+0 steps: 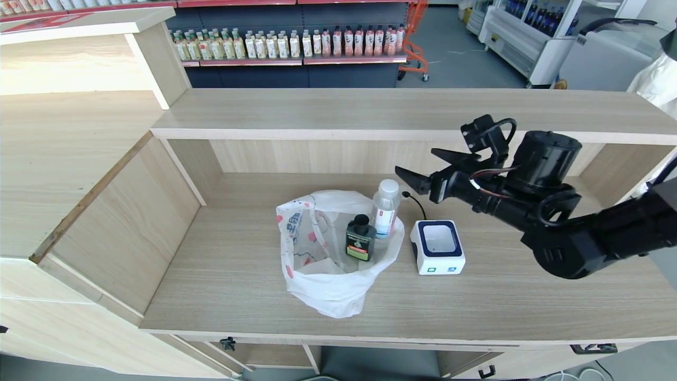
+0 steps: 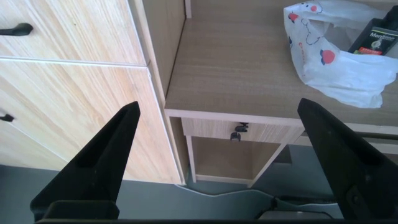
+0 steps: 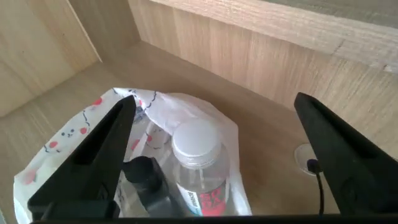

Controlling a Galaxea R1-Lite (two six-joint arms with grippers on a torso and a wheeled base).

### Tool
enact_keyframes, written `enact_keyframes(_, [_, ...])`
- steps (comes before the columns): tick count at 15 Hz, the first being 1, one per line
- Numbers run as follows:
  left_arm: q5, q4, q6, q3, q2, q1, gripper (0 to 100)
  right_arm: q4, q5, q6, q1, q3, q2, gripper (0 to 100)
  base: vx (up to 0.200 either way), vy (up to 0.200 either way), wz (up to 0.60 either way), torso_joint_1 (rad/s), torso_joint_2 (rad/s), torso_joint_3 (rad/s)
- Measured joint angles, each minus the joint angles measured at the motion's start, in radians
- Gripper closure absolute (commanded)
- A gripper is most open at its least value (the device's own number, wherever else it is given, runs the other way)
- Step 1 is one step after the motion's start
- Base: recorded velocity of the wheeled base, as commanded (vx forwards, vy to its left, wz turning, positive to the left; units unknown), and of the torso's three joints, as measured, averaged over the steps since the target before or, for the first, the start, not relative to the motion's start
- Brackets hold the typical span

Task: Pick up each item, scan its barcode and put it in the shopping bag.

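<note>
Broadly, the wooden counter (image 1: 529,301) spans the head view. The right arm (image 1: 592,238) extends over it from the right, with its forearm roughly level and pointing left above the back of the worktop. The right gripper (image 1: 424,168) hovers just right of the clear bottle's cap, jaws spread wide with nothing between them. The left gripper (image 2: 219,106) is held high before the counter's front edge, jaws likewise wide apart and empty. The white shopping bag (image 1: 328,291) sits open mid-counter, and the scanner (image 1: 438,247) stands just to its right. Inside the bag, a clear bottle (image 1: 385,209) stands upright, with a dark bottle (image 1: 360,239) just in front of it.
</note>
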Motion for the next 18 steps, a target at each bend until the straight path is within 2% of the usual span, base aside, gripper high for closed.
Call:
enact_keyframes(5, [0.0, 0.0, 0.0, 0.0, 0.0, 0.0, 0, 0.373, -0.25, 0.001, -0.104, 0.315, -0.534, 0, 0.0, 0.0, 0.0, 0.0, 0.0, 0.0])
enact_keyframes(7, [0.0, 0.0, 0.0, 0.0, 0.0, 0.0, 0, 0.481, -0.357, 0.002, -0.162, 0.496, -0.75, 0, 0.0, 0.0, 0.0, 0.0, 0.0, 0.0])
enact_keyframes(9, [0.0, 0.0, 0.0, 0.0, 0.0, 0.0, 0, 0.558, -0.413, -0.002, -0.206, 0.639, -0.938, 0, 0.0, 0.0, 0.0, 0.0, 0.0, 0.0])
enact_keyframes(12, [0.0, 0.0, 0.0, 0.0, 0.0, 0.0, 0, 0.75, -0.426, -0.003, -0.274, 0.743, -1.2, 0, 0.0, 0.0, 0.0, 0.0, 0.0, 0.0])
enact_keyframes(15, [0.0, 0.0, 0.0, 0.0, 0.0, 0.0, 0, 0.912, -0.368, -0.003, -0.33, 0.776, -1.403, 0, 0.0, 0.0, 0.0, 0.0, 0.0, 0.0])
enact_keyframes(18, [0.0, 0.0, 0.0, 0.0, 0.0, 0.0, 0, 0.93, -0.36, 0.002, -0.344, 0.8, -1.517, 0, 0.0, 0.0, 0.0, 0.0, 0.0, 0.0])
